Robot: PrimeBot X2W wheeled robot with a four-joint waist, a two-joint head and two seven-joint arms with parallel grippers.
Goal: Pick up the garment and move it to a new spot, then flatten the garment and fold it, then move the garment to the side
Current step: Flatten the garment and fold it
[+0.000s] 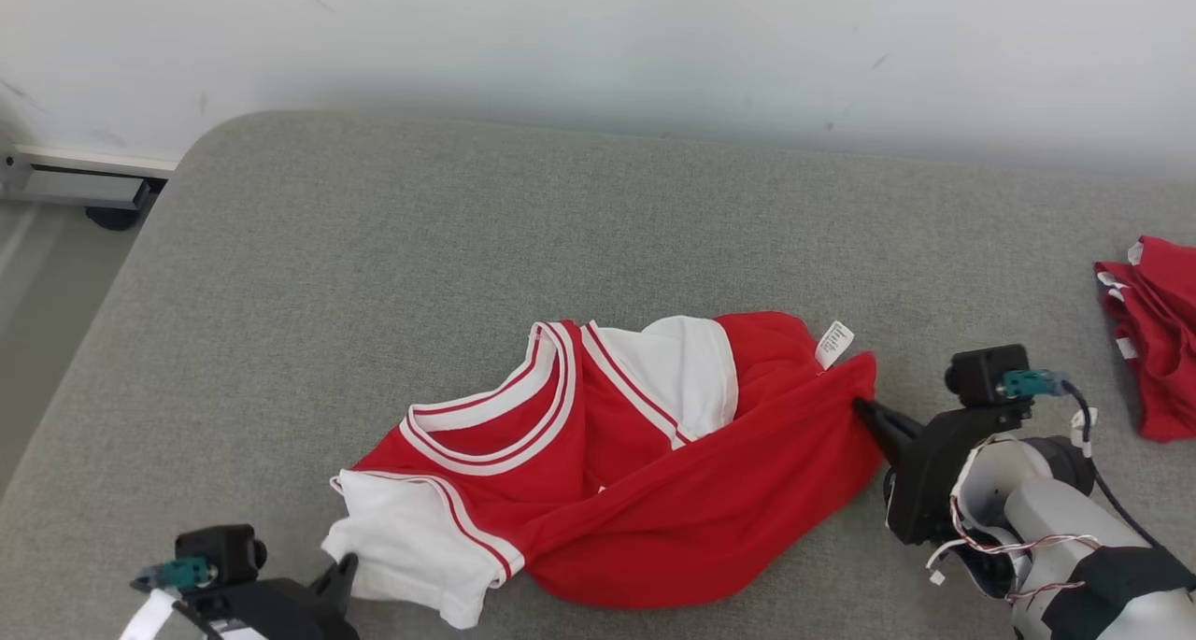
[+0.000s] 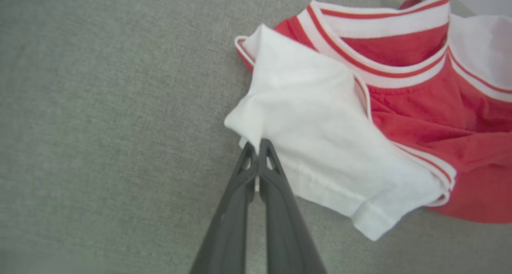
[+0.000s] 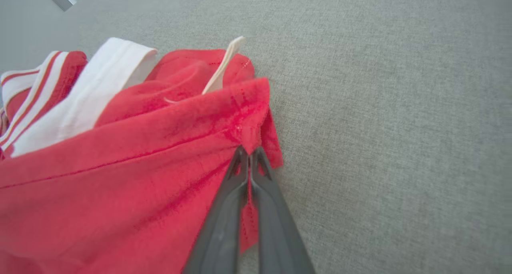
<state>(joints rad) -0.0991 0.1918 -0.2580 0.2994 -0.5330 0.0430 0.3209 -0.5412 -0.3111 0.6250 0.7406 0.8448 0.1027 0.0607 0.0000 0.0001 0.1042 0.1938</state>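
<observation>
Grey cloth surface (image 1: 374, 248) under white wall (image 1: 598, 42); left hand (image 1: 347, 560) and right hand (image 1: 860, 405) both closed tight on the garment (image 1: 654, 472).

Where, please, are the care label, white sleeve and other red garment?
care label (image 1: 834, 344): head view, middle of tag.
white sleeve (image 2: 320, 154): left wrist view, middle of sleeve.
other red garment (image 1: 1163, 341): head view, red fold.
</observation>
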